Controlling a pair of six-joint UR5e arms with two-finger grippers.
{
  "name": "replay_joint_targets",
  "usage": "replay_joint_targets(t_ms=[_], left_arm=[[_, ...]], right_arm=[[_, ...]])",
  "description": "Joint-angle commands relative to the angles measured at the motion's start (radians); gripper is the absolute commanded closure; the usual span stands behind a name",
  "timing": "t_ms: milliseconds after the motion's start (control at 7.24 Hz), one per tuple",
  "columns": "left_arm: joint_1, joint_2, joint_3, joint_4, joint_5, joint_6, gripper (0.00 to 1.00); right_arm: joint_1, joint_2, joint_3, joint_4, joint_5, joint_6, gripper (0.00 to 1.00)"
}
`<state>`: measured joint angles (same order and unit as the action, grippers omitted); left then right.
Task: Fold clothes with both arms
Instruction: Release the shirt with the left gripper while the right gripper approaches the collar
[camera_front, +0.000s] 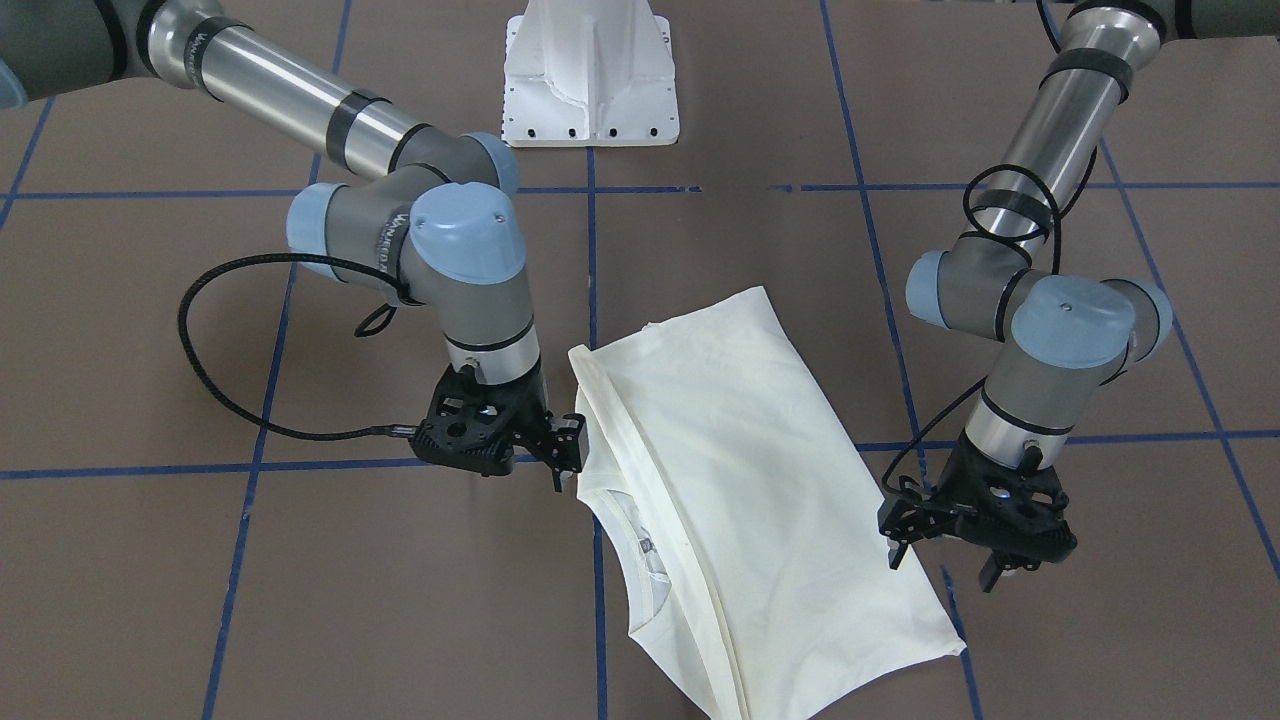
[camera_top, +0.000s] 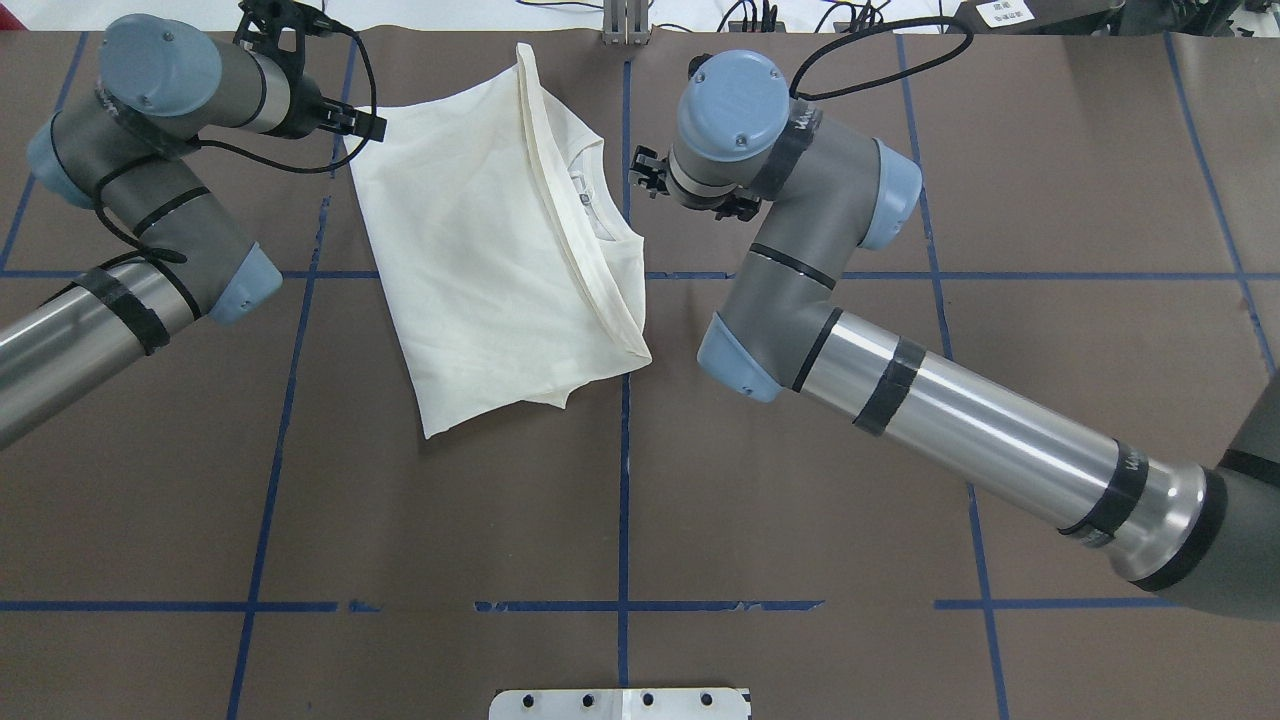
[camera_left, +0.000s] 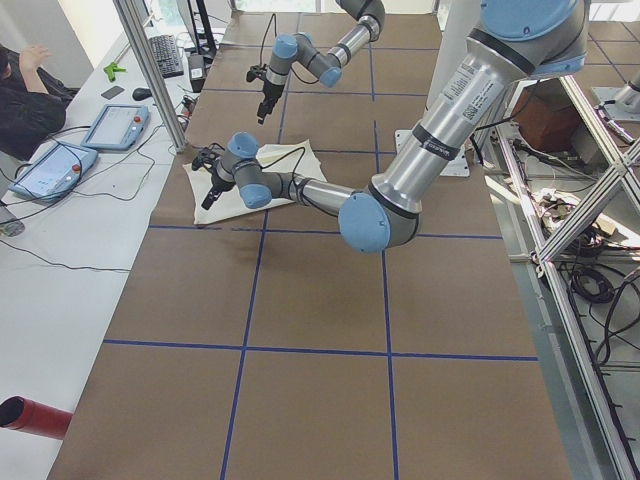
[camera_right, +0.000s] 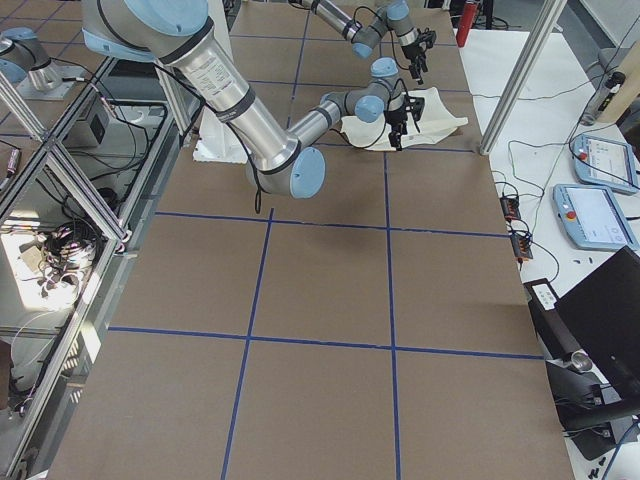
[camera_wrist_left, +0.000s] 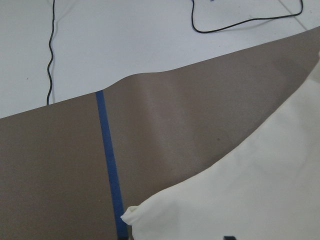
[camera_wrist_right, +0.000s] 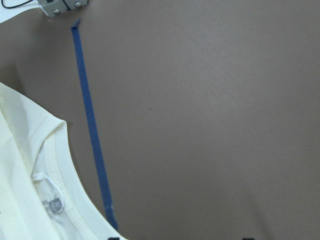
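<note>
Your brown, blue-taped tabletop (camera_front: 300, 600) carries the cream shirt (camera_front: 740, 470), folded lengthwise. The right claw (camera_front: 568, 450) at its collar edge and the left claw (camera_front: 940, 560) by the opposite edge both hang released, probably flanking it for the next fold.

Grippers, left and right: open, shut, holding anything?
Left gripper: open, holding nothing.
Right gripper: open, holding nothing, at the T-shirt edge.

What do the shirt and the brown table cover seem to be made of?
T-shirt: soft matte cream knit, probably cotton jersey, judging by its limp creases and ribbed collar. Table cover: matte brown sheet, perhaps paper or vinyl; its edge buckles in the left wrist view.
</note>
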<state>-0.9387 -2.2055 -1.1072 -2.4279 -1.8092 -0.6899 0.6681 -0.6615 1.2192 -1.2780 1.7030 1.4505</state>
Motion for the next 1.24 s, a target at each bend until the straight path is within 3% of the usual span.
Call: replay_joint_targets(t_ms=[0, 276, 967, 1105], left_arm=[[0.001, 0.006, -0.01, 0.0, -0.006, -0.002, 0.0], [0.001, 0.007, -0.01, 0.0, -0.006, -0.002, 0.0], [0.001, 0.013, -0.01, 0.0, -0.004, -0.002, 0.0], [0.001, 0.013, -0.01, 0.0, -0.004, -0.002, 0.0]], right_arm=[[-0.054, 0.087, -0.137, 0.0, -0.064, 0.047, 0.3], [-0.09, 0.092, -0.162, 0.0, -0.117, 0.047, 0.38], [-0.104, 0.094, -0.17, 0.002, -0.12, 0.045, 0.49], [-0.11, 0.091, -0.184, 0.055, -0.121, 0.045, 0.52]])
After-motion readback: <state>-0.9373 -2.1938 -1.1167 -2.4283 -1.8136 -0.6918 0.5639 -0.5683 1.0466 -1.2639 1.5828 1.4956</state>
